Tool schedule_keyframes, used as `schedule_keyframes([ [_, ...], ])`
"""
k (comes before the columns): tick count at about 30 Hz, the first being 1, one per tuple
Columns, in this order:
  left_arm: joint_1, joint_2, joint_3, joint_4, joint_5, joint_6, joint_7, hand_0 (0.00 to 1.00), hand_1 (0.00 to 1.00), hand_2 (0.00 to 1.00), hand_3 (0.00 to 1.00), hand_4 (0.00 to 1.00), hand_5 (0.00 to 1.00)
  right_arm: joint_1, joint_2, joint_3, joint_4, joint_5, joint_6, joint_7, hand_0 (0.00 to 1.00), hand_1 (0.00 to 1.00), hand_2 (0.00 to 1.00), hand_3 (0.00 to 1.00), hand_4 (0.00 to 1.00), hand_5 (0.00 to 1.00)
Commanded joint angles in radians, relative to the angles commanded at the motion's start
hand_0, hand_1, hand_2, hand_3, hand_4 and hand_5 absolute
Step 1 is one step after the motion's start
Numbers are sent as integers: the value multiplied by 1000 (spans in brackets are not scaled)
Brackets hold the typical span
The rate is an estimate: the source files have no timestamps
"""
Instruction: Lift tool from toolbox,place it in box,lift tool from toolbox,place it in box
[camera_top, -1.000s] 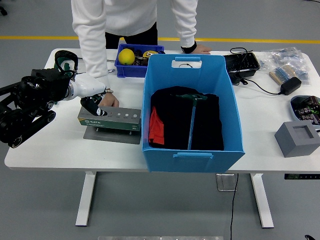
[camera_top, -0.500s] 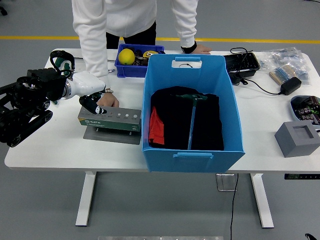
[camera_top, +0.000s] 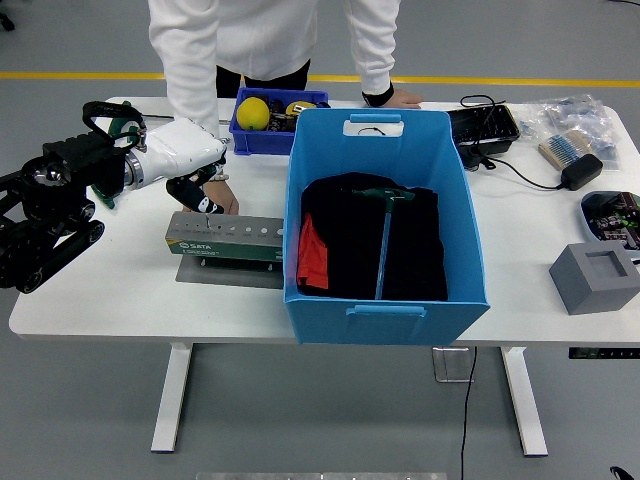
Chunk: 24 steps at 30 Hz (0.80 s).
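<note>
- The tool holder (camera_top: 224, 238) — a green block with a row of holes on a grey base — lies on the worktop (camera_top: 120, 290) just left of the big blue box (camera_top: 385, 225).
- One T-handle tool (camera_top: 385, 235) lies inside the box on a black cloth, so my guess is that the second lift is the step in hand.
- The left hand (camera_top: 198, 192) hangs over the holder's left end, fingers curled downward; whether they pinch a tool is too small to tell.
- A person's hand (camera_top: 222, 199) rests right beside it at the holder's far edge, close enough to crowd the grasp.
- To do this well, I would pull straight up along the hole's axis until the shaft is clear — any sideways drag could tip or slide the holder.
- Only then swing right, high enough to pass the box's near wall, and let go low over the cloth.
- The right arm is out of view.
- A small blue bin (camera_top: 268, 122) with a yellow ball sits behind the holder.
</note>
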Motion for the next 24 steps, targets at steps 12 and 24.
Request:
schedule_keyframes([
  [12, 24, 8, -100, -13, -118, 107, -98, 111, 2, 10, 20, 794, 387, 1, 0, -3, 0, 6, 0, 2, 688, 659, 710, 559, 777, 660],
  [24, 46, 4, -232, -134, -184, 128, -117, 112, 2, 4, 13, 771, 370, 0, -1, -4, 0, 5, 1, 1, 687, 658, 709, 560, 777, 661],
])
